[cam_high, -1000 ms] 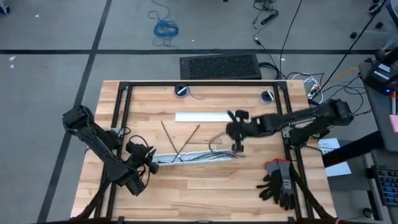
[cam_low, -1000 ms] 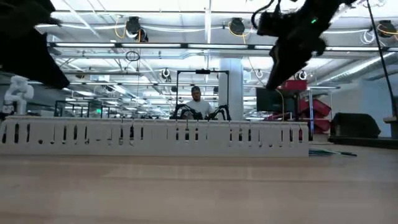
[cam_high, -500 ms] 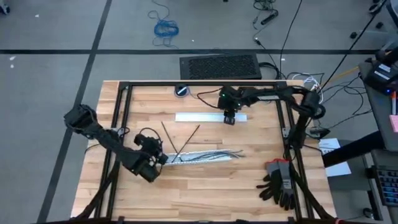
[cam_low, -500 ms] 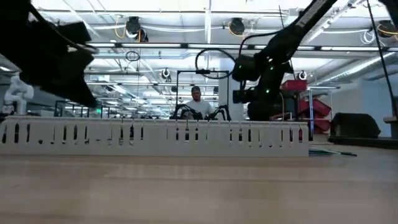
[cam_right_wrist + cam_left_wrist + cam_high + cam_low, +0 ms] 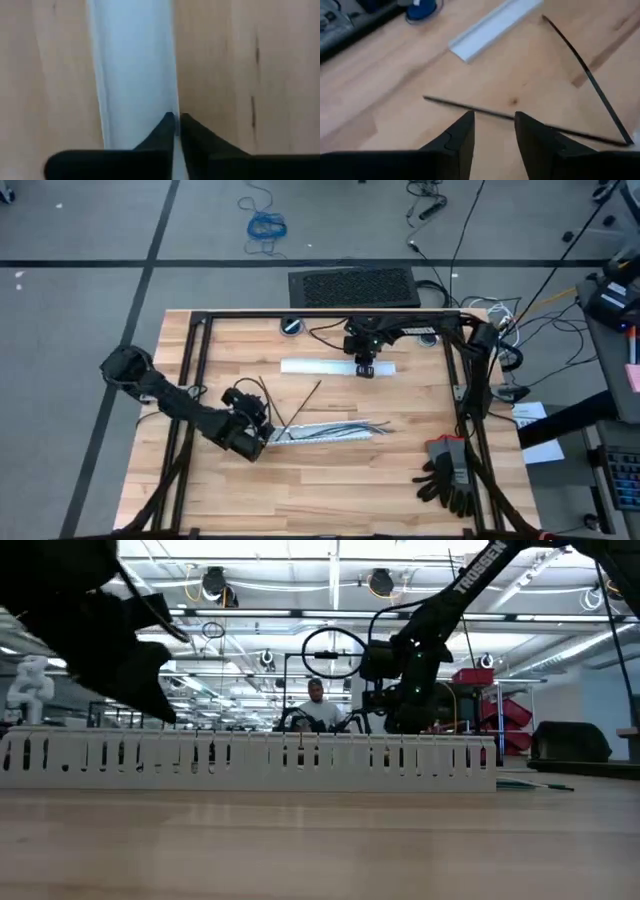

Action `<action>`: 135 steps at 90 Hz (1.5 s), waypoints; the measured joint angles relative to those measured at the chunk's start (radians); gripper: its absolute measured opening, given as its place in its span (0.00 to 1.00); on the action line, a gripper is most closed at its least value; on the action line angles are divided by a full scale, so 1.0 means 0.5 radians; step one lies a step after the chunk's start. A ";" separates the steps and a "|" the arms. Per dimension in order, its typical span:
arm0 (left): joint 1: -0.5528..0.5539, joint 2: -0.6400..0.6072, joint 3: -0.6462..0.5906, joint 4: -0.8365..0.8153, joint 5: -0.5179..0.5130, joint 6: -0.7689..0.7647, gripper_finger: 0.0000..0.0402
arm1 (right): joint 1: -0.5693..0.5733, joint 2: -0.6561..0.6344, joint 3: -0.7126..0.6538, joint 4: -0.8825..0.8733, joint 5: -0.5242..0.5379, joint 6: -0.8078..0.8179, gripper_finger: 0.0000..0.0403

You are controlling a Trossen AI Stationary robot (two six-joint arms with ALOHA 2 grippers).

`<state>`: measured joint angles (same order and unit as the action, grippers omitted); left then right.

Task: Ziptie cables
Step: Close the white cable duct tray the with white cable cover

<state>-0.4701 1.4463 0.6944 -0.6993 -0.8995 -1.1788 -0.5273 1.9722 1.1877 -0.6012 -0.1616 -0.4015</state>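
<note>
The cables (image 5: 335,428) lie as a slim bundle across the table's middle, resting in the white slotted duct. Two zipties (image 5: 272,402) (image 5: 303,404) lie in a V whose point meets the bundle's left end. My left gripper (image 5: 262,412) is open just left of that V. In its wrist view the nearer ziptie (image 5: 470,106) runs across just beyond the open gripper (image 5: 494,125), with the other ziptie (image 5: 590,80) farther off. My right gripper (image 5: 366,370) is shut over the right end of the smooth white strip. My right gripper's shut fingertips (image 5: 169,120) point down over the strip's long edge (image 5: 175,90) near its right end. Whether they touch the strip, I cannot tell.
A pair of black gloves (image 5: 450,475) lies at the near right corner. Black frame rails (image 5: 195,380) run along the table's sides and far edge, with two round blue-topped fittings (image 5: 292,326) there. In the low view the duct (image 5: 250,760) spans the table, with a person (image 5: 315,705) beyond.
My right gripper has swung up from the cables' right end toward the table's far edge and come down over the smooth white strip's right end. My left gripper has gone toward the right and far edges, up to the zipties. Cables and zipties lie as before.
</note>
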 joint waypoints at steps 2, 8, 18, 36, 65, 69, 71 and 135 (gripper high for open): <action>0.021 -0.021 0.007 -0.009 -0.002 0.028 0.35 | 0.004 0.001 0.000 0.000 0.009 0.010 0.02; 0.081 -0.084 0.031 -0.062 -0.004 0.077 0.35 | 0.008 -0.016 -0.004 0.005 0.017 0.038 0.01; 0.161 -0.212 0.047 -0.107 -0.011 0.073 0.35 | 0.020 -0.138 -0.024 -0.003 0.089 0.080 0.00; 0.283 -0.306 0.015 -0.047 0.065 0.097 0.35 | 0.167 -0.484 -0.025 -0.054 0.375 0.070 0.00; 0.551 -0.305 -0.002 0.599 0.342 1.094 0.35 | 0.651 -0.727 -0.029 -0.097 0.793 0.074 0.00; 0.609 -0.286 -0.002 0.795 0.459 1.294 0.35 | 0.709 -0.749 -0.029 -0.093 0.804 0.074 0.00; 0.637 -0.269 -0.002 0.899 0.517 1.392 0.35 | 0.738 -0.759 -0.028 -0.089 0.804 0.076 0.00; 1.135 0.286 0.006 1.730 1.342 2.113 0.35 | 0.974 -0.799 -0.025 -0.121 0.889 0.068 0.00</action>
<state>0.0972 1.5895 0.6975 0.1658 -0.2287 -0.1221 -0.0405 1.5726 1.1751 -0.6615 0.2828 -0.3677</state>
